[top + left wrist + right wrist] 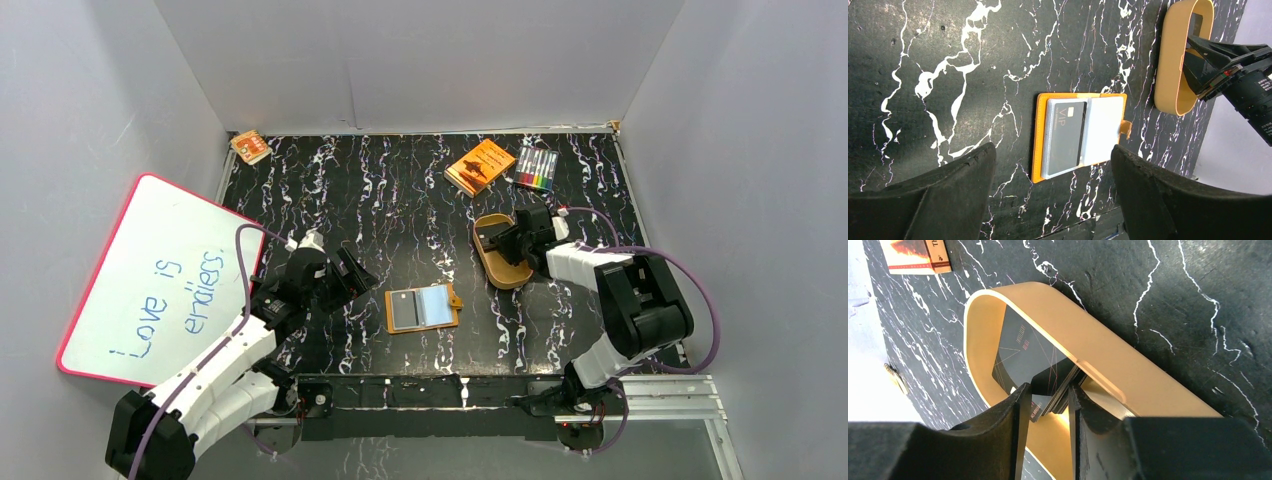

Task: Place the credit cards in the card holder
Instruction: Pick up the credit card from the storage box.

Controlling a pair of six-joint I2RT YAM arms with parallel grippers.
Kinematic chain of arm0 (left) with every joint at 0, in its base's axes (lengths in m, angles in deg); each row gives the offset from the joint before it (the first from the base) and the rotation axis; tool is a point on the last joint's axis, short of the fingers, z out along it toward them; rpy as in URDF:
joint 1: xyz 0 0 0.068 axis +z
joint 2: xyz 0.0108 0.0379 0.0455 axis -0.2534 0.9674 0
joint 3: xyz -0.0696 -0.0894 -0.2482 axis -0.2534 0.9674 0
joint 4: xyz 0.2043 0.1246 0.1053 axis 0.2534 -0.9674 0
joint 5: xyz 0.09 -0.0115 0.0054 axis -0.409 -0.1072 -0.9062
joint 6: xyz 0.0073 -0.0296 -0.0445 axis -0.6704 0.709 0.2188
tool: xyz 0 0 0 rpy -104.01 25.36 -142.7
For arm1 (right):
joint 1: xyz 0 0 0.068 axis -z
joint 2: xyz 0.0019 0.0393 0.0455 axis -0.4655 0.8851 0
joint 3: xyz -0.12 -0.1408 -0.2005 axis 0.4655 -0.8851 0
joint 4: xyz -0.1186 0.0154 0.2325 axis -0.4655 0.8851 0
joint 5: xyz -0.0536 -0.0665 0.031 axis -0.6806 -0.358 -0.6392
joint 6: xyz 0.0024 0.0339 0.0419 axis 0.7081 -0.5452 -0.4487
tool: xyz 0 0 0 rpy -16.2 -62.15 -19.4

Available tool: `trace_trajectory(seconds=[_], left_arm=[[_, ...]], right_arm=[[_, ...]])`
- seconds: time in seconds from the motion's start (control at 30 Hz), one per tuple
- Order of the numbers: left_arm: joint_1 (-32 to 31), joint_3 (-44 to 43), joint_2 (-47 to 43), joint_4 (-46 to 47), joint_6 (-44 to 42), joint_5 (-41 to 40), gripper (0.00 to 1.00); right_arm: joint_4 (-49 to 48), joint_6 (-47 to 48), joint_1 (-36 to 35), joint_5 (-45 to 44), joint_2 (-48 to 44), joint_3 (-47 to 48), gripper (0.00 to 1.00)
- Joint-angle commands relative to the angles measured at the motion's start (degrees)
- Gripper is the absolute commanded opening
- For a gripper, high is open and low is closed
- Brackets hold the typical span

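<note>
Left claw spread wide, angled down; right claw low, jaws close together.

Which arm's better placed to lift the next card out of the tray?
Right. The right end effector sits inside the tray, fingers either side of the dark cards. The left end effector hangs open near the wallet, apart from the tray.

Orange card holder on black table (white-veined marble pattern).
</note>
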Motion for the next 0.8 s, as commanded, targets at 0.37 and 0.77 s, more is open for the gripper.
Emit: trace_trajectory(seconds=[0.37,0.77], left_arm=[[-0.1,1.3,0.4,1.1,0.7,0.3,0.80],[-0.1,1.6,0.6,1.6,0.9,0.8,0.80]], right_arm=[[-0.8,1.6,0.2,-0.6,-4.1,-3.0,0.38],[-0.6,1.8,0.3,-0.6,-5.6,-3.3,0.30]])
